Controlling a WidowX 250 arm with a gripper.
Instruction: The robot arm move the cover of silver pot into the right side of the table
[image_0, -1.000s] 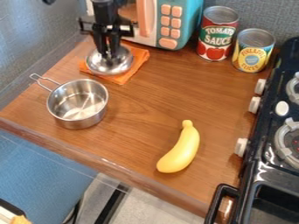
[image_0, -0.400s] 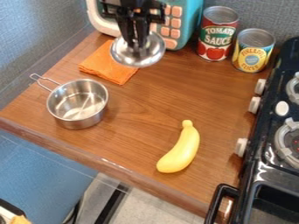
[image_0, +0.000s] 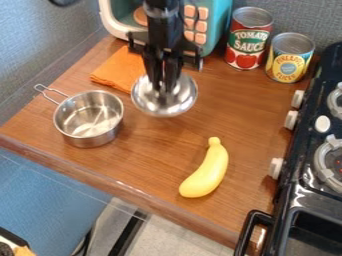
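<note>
We are noting, left of the hand and nearer us, the silver pot (image_0: 97, 141) standing open, its handle pointing outward, so its rim is staying clear of our route. Just left of the hand, an orange cloth (image_0: 115, 70) is lying flat.

In the middle, we are seeing the hand (image_0: 164, 89) clamped on the silver cover (image_0: 165, 105) from above, fingers meeting near its centre, probably so the weight is hanging balanced. The cover is hanging directly beneath the hand, apparently above the tabletop (image_0: 157, 155); we are judging the carry partly done.

Right of the hand and nearer us, a banana (image_0: 206, 175) is lying; farther right, two cans (image_0: 248, 42) are standing behind, the stove (image_0: 286, 192) bordering the tabletop. We are expecting a rightward carry, keeping height over the banana, then lowering gently: a thin metal rim could be sliding or ringing.
</note>
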